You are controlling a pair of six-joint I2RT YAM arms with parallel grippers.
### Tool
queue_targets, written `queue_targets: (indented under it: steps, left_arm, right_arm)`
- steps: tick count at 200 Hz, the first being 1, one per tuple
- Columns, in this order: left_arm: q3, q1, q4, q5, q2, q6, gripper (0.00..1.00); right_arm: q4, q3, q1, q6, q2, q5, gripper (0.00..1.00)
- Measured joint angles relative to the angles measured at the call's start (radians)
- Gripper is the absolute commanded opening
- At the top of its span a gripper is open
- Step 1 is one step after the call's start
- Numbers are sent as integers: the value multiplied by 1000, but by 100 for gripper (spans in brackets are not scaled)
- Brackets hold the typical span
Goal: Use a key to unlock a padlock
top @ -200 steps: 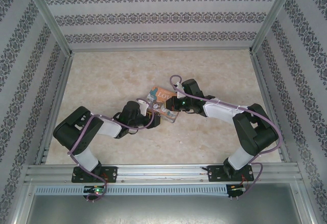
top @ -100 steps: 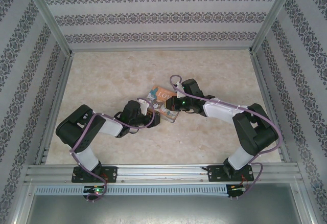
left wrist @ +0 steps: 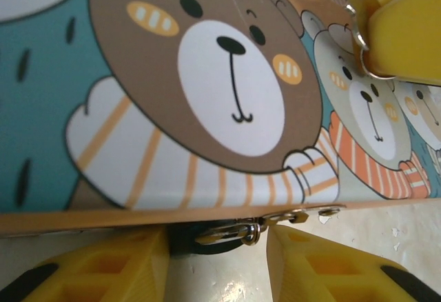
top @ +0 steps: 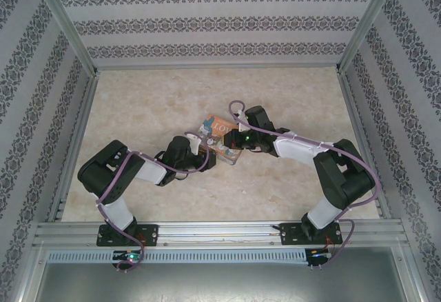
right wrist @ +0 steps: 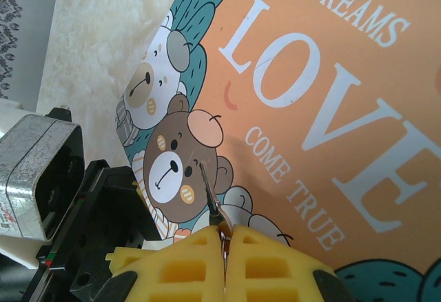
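Padlock (left wrist: pixel 238 232) hangs at the tin's (left wrist: pixel 207 109) lower edge, bottom centre of the left wrist view. It lies along that edge between the left claw's (left wrist: pixel 218 264) parted fingers; we cannot tell contact. Right claw (right wrist: pixel 224 232), clamped on the key (right wrist: pixel 207 186), sits upper right, across the lid. We judge the left arm nearer.

Colourful bear-printed tin (top: pixel 219 131) on marbled table (top: pixel 151 102)
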Motion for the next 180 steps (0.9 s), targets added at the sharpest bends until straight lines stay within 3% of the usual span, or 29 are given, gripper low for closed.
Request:
queue_targets:
  steps: [180]
  left_arm:
    - [37, -34, -66, -75, -2, 0, 40]
  right_arm:
    - [-3, 31, 8, 0, 26, 15, 0]
